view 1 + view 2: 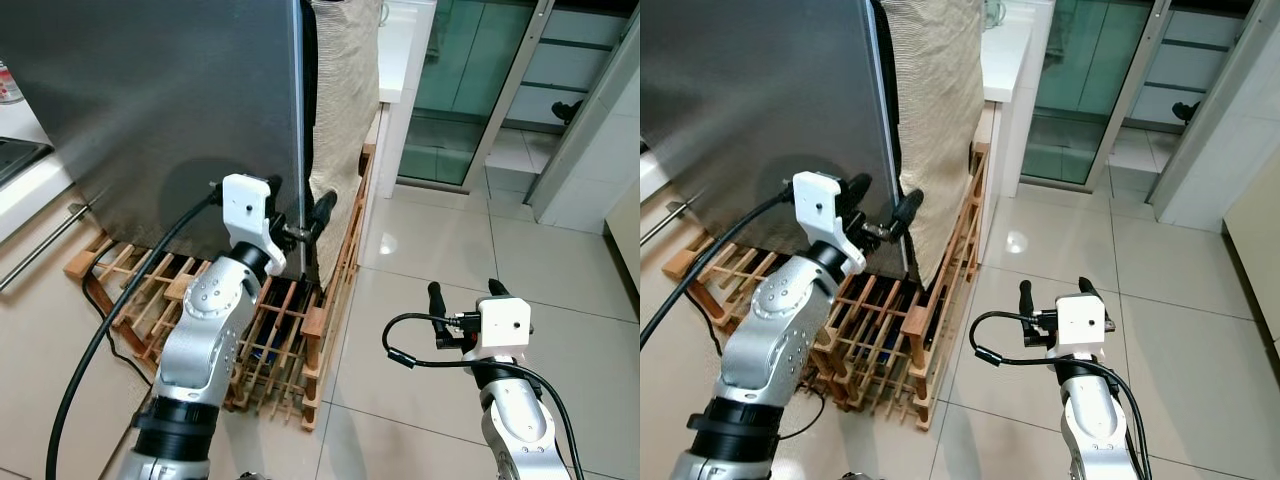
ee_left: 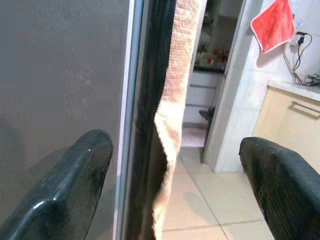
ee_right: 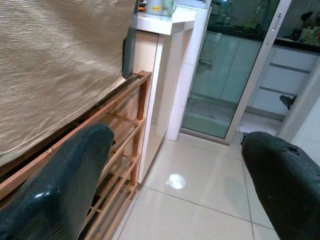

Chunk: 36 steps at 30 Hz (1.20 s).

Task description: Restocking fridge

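Note:
The fridge's grey door (image 1: 150, 110) stands closed at the upper left. My left gripper (image 1: 298, 200) is raised to the door's right edge and is open. One finger (image 2: 75, 185) lies in front of the grey door face, the other finger (image 2: 280, 190) stands out past the side. The door's silver edge (image 2: 131, 100) and the dark seam beside it run between them. My right gripper (image 1: 465, 290) hovers high over the tiled floor to the right, open and holding nothing.
A beige woven cloth (image 1: 345, 100) hangs down the fridge's side. A wooden slatted rack (image 1: 290, 340) sits under and beside the fridge. A white counter (image 1: 400, 50) and glass sliding doors (image 1: 460, 80) lie beyond. Open tile floor (image 1: 450, 240) spreads to the right.

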Motion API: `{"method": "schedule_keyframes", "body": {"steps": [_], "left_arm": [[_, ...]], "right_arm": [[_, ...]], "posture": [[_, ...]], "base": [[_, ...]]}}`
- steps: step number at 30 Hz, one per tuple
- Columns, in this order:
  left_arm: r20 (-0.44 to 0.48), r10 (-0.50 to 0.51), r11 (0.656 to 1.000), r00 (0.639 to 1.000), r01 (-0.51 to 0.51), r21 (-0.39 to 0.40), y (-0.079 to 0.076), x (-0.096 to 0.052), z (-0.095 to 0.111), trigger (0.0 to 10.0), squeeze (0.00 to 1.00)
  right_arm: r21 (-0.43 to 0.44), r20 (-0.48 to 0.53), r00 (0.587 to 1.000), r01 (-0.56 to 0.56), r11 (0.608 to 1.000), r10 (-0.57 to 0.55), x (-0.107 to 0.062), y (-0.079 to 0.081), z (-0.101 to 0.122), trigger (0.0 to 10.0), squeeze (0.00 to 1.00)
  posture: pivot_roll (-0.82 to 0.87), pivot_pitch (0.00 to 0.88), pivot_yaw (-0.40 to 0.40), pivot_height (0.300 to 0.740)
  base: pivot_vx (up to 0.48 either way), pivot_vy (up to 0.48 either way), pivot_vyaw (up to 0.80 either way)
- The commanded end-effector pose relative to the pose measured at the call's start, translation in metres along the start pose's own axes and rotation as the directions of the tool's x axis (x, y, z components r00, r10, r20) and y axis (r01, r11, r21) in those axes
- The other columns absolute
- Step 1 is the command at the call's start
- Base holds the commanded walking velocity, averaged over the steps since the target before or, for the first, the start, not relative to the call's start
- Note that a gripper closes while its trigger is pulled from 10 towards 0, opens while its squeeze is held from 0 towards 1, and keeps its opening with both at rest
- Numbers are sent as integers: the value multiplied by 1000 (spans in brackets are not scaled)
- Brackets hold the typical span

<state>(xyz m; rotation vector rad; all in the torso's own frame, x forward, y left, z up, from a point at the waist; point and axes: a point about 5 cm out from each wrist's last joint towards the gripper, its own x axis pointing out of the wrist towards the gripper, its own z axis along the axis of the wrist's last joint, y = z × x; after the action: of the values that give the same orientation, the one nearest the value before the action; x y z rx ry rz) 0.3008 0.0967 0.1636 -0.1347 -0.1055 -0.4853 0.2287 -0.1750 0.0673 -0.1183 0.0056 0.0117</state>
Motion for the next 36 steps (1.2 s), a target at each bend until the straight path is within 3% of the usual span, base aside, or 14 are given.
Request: {"method": "schedule_keyframes", "body": {"steps": [1,11,17,32,36], "left_arm": [[1,-21,1000,1000,21,4,-4,3,4,10000,0],[-6,33,999,999,-33,14,1,11,3,10000,0],[18,-2,1000,1000,2,9,-6,12,7,10000,0],[23,0,1000,1000,0,4,-7,20,9,10000,0],[-46,65,995,997,-61,73,23,-3,-5,10000,0]], "right_arm": [[-12,3,1000,-12,1000,12,1,1,-1,10000,0],[-14,8,1000,-11,1000,11,3,2,0,10000,0],[-16,11,1000,9,1000,-9,1,-1,-1,10000,0],[-13,22,1000,-2,1000,2,5,2,0,10000,0],[-12,44,999,19,1000,-18,2,-2,6,10000,0]], "posture": [[-184,0,26,740],[-197,0,34,740],[-191,0,36,740],[-186,0,33,740],[-199,0,44,740]], "base": [[0,0,0],[0,0,0],[0,0,0],[0,0,0],[0,0,0]]}}
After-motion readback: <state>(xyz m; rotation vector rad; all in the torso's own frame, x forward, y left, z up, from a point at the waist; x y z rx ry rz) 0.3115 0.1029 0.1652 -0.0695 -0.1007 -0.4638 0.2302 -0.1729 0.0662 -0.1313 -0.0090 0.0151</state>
